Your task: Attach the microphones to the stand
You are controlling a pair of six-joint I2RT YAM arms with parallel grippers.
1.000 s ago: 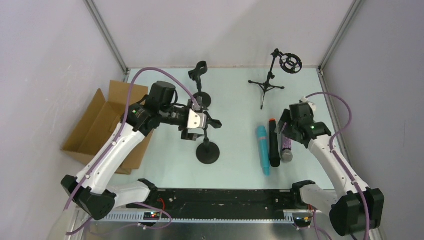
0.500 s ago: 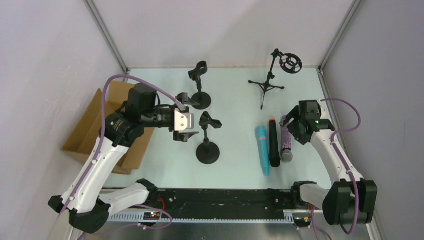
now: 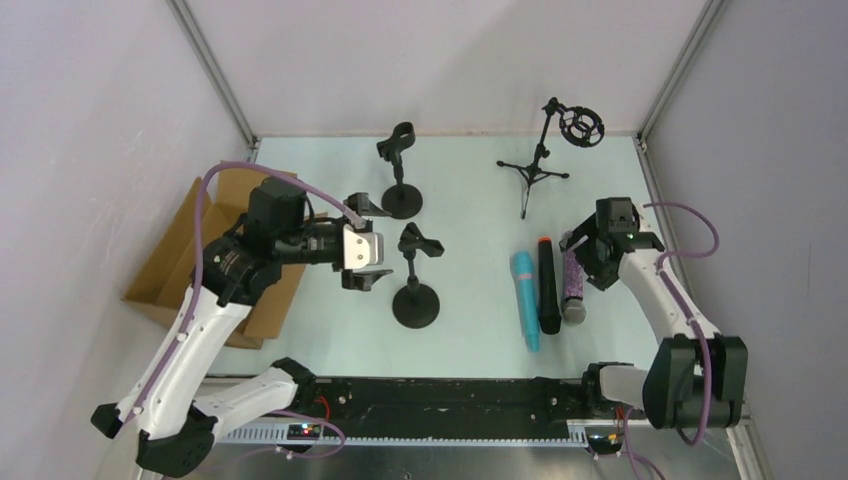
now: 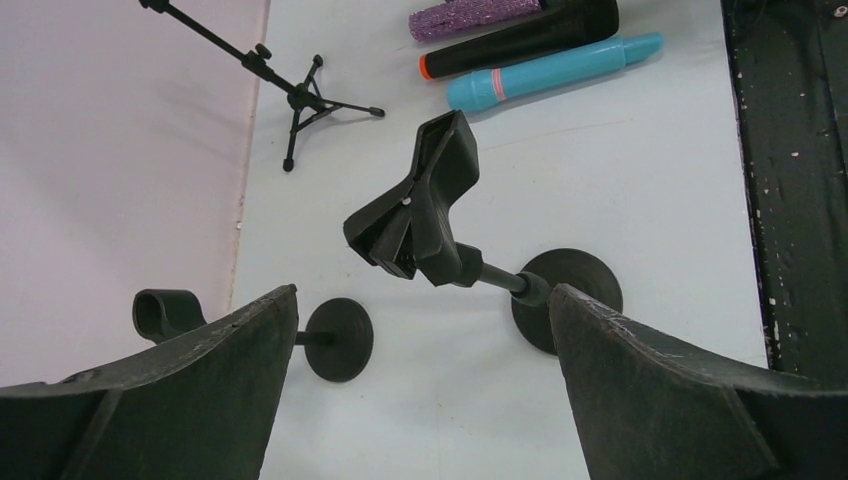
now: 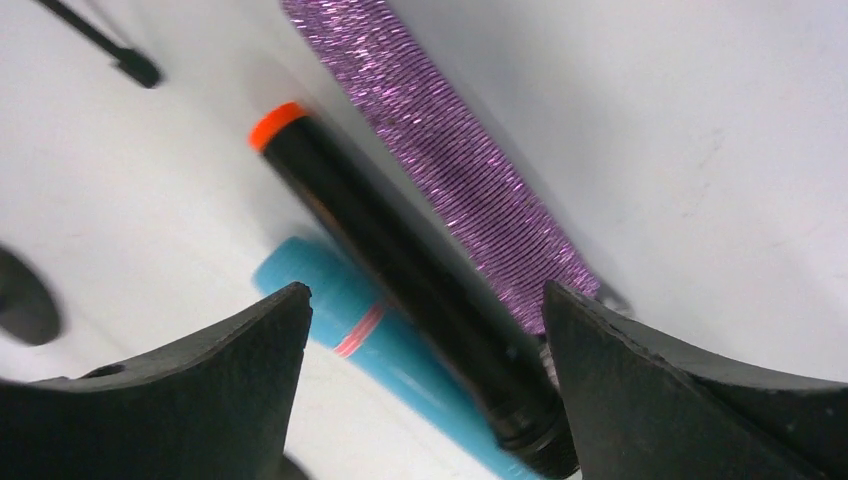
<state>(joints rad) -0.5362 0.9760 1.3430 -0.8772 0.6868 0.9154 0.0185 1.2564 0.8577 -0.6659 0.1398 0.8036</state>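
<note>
**Mics flat on the surface, none on a stand — both end effectors open**

Mics: all three lie side by side on the surface (image 3: 470, 330), at about 4 o'clock from its centre. Their long axes run nearly along the 12–6 line, with the far ends leaning slightly toward 11.
- Light blue microphone (image 3: 526, 300): at the 9 o'clock side of the row, pink band near its 12 o'clock end.
- Black microphone (image 3: 547, 285): in the middle, orange-red end pointing to 12 o'clock, touching or just beside the blue one.
- Purple glitter microphone (image 3: 573, 285): at the 3 o'clock side, silver mesh head pointing to 6 o'clock.

Right end effector (image 5: 424, 290): jaws spread wide, gripping nothing. It hangs over the 12 o'clock part of the row. In the wrist view the black and purple bodies run between the fingers; contact with them cannot be told.

Left end effector (image 4: 423, 290): jaws fully apart and empty. It sits just at 9 o'clock of the near round-base stand (image 3: 415, 300), apart from it. In the wrist view the stand's clip (image 4: 420, 205) shows between the fingers.

Other items: a second round-base stand (image 3: 400, 195) at 12 o'clock of the first — its clip is empty too. A tripod stand (image 3: 540, 165) stands at about 1 o'clock. A cardboard box (image 3: 185, 250) sits at 9 o'clock.
</note>
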